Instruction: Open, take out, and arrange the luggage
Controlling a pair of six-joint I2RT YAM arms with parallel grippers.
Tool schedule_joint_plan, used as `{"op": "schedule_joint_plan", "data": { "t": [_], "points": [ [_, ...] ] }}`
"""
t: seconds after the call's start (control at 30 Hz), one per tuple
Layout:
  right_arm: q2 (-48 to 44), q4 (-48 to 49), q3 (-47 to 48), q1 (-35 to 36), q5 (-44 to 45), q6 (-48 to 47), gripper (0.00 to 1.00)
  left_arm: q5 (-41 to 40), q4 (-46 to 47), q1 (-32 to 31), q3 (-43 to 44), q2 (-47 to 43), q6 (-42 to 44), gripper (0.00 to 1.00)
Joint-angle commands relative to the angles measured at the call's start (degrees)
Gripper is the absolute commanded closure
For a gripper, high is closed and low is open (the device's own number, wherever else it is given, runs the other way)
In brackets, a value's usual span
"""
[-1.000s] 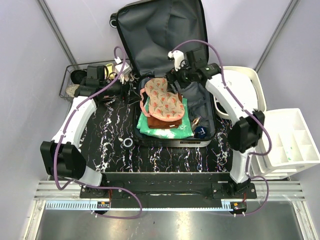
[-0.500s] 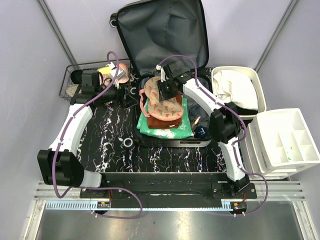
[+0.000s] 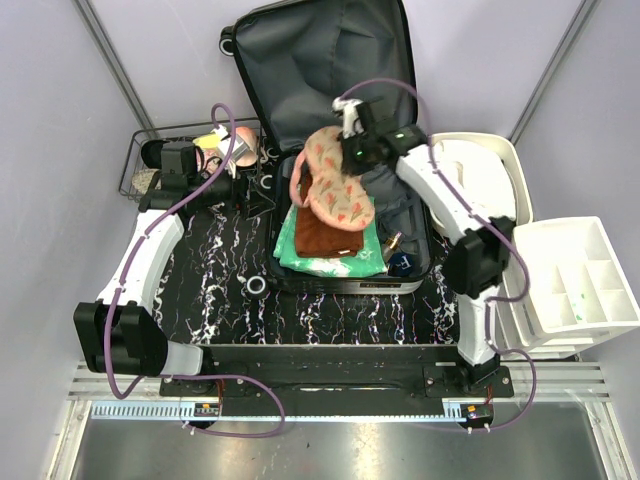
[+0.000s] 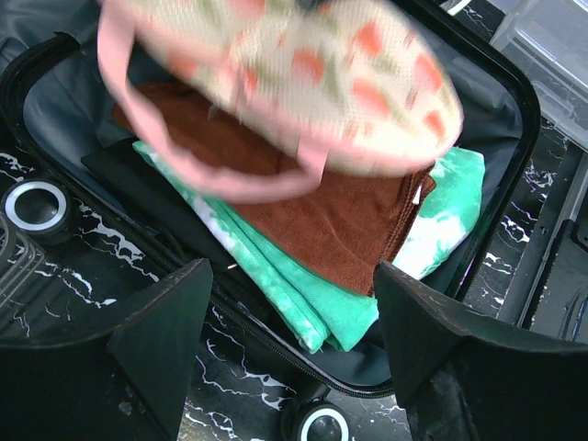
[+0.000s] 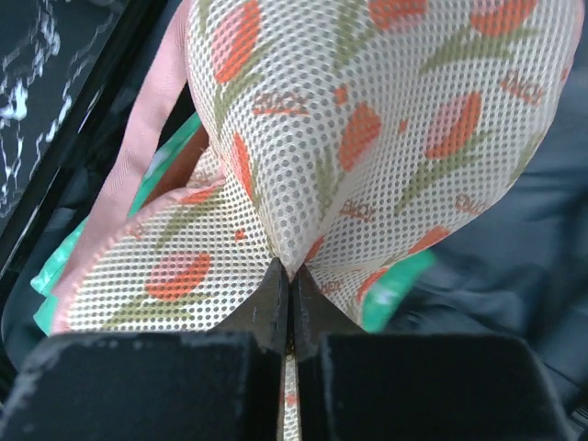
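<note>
Two things lie nearest you on the black marbled table (image 3: 215,262): one of the luggage's wheels and, just right of it, the front rim of the luggage (image 3: 320,70). The luggage stands open at the table's centre, its base flat and its grey-lined lid upright toward the back wall. Inside the base you have a folded green cloth (image 3: 330,264) (image 4: 317,299) with a brown towel (image 3: 318,238) (image 4: 331,225) stacked on it, and a dark blue item (image 3: 403,264) at the right front corner. Your left gripper (image 3: 255,190) (image 4: 294,354) hovers at the luggage's left edge, jaws spread wide and holding nothing. Your right gripper (image 3: 350,152) (image 5: 290,285) is above the middle of the base, fingers pressed together, pinching a fold of the tulip-print mesh pouch (image 3: 335,185) (image 5: 367,138) (image 4: 303,73). The pouch hangs clear of the towel, its pink strap drooping on the left. A black wire basket (image 3: 135,165) holding small articles sits at the far left, and white bins (image 3: 600,250) stand right of the luggage.
</note>
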Motion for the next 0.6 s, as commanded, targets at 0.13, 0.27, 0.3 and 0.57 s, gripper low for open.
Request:
{"op": "schedule_joint_plan", "data": {
  "t": [0.13, 0.27, 0.3, 0.57],
  "points": [
    [-14.5, -3.7, -1.3, -20.0, -0.9, -13.1, 1.0, 4.4, 3.0, 0.2, 3.1, -0.1, -0.4, 0.24],
    [-14.5, -4.6, -1.8, -29.1, -0.8, -20.2, 1.0, 4.6, 3.1, 0.1, 3.3, 0.6, -0.3, 0.24],
    [-13.6, -4.4, -1.6, -30.0, 0.3, -21.5, 1.0, 4.6, 3.1, 0.2, 3.4, 0.9, -0.4, 0.24],
    [-2.6, -2.8, 8.2, -39.7, 3.4, -29.7, 1.0, 4.3, 2.9, 0.2, 3.3, 1.2, 0.0, 0.24]
  ]
}}
